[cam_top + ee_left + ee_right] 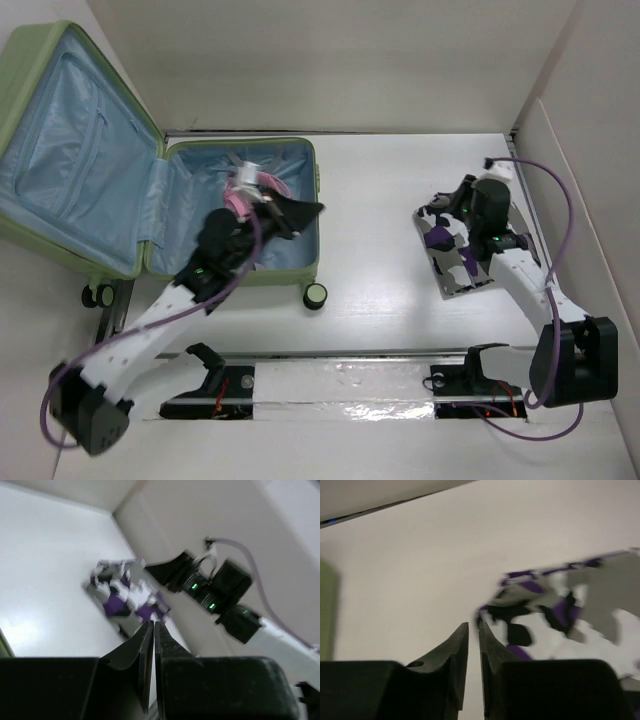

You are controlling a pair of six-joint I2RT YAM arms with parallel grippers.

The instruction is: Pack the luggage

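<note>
The luggage [312,170], a light-green suitcase with blue lining, lies open at the left, its lid [70,150] leaning back. A pink and white bundle [243,192] lies in its lower half. My left gripper [305,212] hovers over the suitcase's right side, shut and empty [152,623]. A folded purple, grey and white patterned cloth [460,265] lies on the table at the right; it also shows in the left wrist view [125,592]. My right gripper [437,213] hangs over the cloth's near-left edge [580,605], partly open and empty [473,625].
White walls close in the table at the back and right [590,150]. The suitcase's black caster wheels [315,295] stick out toward the arms. A strip of shiny tape [340,385] runs between the two arm bases. The suitcase's green edge [327,610] shows in the right wrist view.
</note>
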